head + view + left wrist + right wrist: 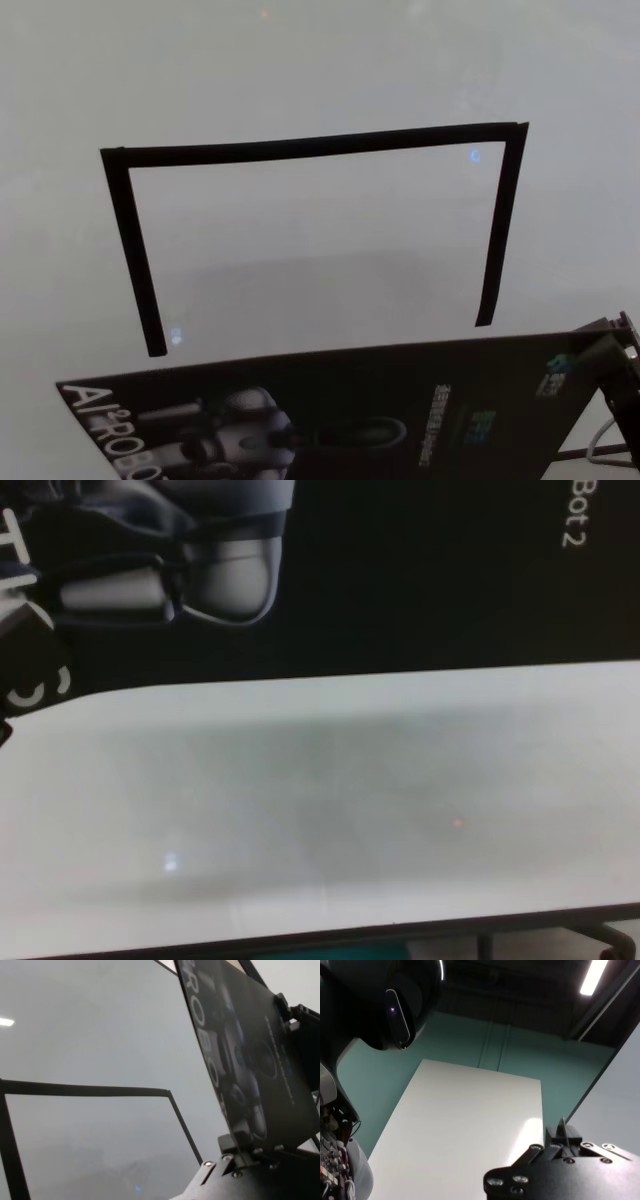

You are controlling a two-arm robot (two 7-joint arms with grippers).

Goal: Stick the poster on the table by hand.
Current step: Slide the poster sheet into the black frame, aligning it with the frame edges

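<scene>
Here, nearest the robot, the poster (330, 415) hangs in the air over the near part of the table (320, 60), held between the two arms and not yet lying flat; the chest view shows its printed face standing above the white top with a clear strip of bare table under its lower edge. The left gripper (239, 1156) is clamped on one edge of the sheet, its fingers pinching it where the robot picture ends. The right gripper (563, 1141) sits at the opposite edge, and its tips seem closed around the thin sheet seen edge-on, with the white back of the poster spread out before it. Farther out on the table lies a three-sided frame of black tape strips (310, 147), open toward the robot. To do this step well, I judge both arms should carry the sheet forward together, keep it taut and level, line its far edge up with the far tape strip, then lower that edge first so no bulge is trapped.
</scene>
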